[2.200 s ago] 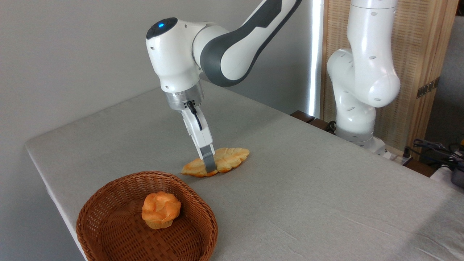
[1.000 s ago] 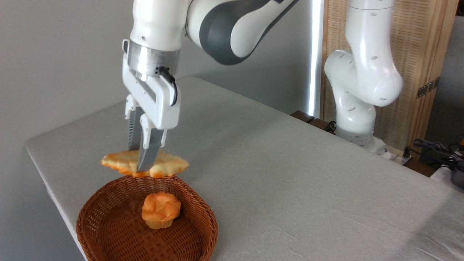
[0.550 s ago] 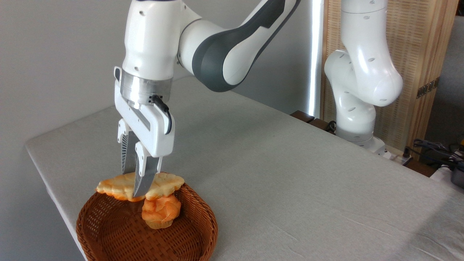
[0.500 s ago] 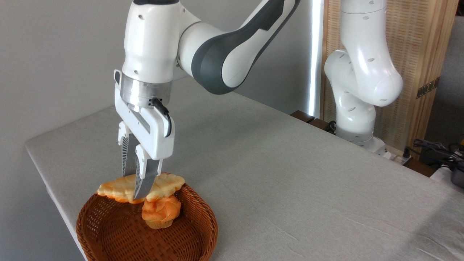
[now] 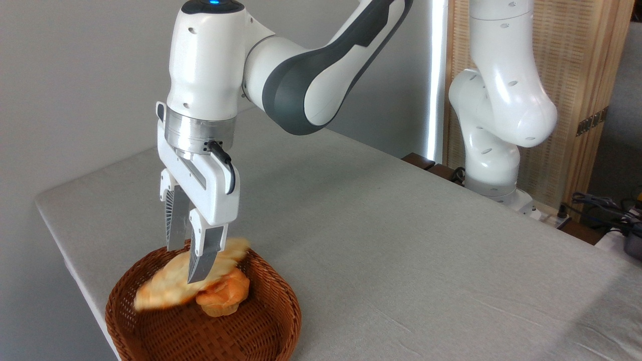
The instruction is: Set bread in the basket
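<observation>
A grey cloth-covered table (image 5: 401, 240) fills most of the view, its far-left corner rounded, with a plain grey wall behind it. On the right stand a slatted wooden screen (image 5: 582, 75) and a bright vertical strip of light, and a tangle of dark cables (image 5: 602, 205) lies at the far right edge. The white arm's base column (image 5: 496, 125) rises beyond the table's far side; from there the arm reaches across to the left — its grey-sided link sloping down to a wrist that points down at a tilt over the basket (image 5: 281, 321). The gripper (image 5: 188, 263) hangs tilted above the basket's back half, its two ribbed fingers (image 5: 171, 223) a little apart and no longer pressing on the loaf. The bread (image 5: 160, 291) is blurred and tilted — its right end high near the fingertips, its left end low inside the basket — and it lies across the small round bun (image 5: 225, 296) that sits near the basket's middle. The basket stands at the near-left corner of the table.
</observation>
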Controlling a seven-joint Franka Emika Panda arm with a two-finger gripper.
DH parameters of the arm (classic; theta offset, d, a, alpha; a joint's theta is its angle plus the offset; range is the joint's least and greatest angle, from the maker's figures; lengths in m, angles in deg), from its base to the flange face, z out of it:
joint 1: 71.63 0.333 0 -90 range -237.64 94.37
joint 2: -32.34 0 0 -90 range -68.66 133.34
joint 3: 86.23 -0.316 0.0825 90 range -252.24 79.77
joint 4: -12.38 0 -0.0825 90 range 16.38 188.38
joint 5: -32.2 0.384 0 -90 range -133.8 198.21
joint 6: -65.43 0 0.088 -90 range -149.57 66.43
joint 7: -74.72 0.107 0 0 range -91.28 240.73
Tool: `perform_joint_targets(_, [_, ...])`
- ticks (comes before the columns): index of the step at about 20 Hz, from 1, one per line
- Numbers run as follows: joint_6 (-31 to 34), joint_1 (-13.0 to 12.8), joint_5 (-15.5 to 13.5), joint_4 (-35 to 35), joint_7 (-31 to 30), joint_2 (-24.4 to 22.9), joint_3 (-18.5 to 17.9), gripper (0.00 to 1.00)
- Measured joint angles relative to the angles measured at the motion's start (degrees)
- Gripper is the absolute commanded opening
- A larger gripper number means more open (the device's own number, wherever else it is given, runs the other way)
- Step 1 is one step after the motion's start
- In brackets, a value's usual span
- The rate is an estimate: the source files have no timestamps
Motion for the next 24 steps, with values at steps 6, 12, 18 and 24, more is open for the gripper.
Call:
perform_joint_targets(6, [0.0,0.0,0.0,-1.6,-0.5,0.0,0.0,1.0])
perform_joint_targets(12, [3.8,0.0,0.0,-3.5,-5.1,-2.4,0.0,1.0])
perform_joint_targets(18, [17.1,0.0,3.6,-4.1,-7.1,-6.7,-0.2,1.0])
perform_joint_targets(24, [25.3,-0.3,6.1,-4.1,-8.0,-6.9,-0.1,1.0])
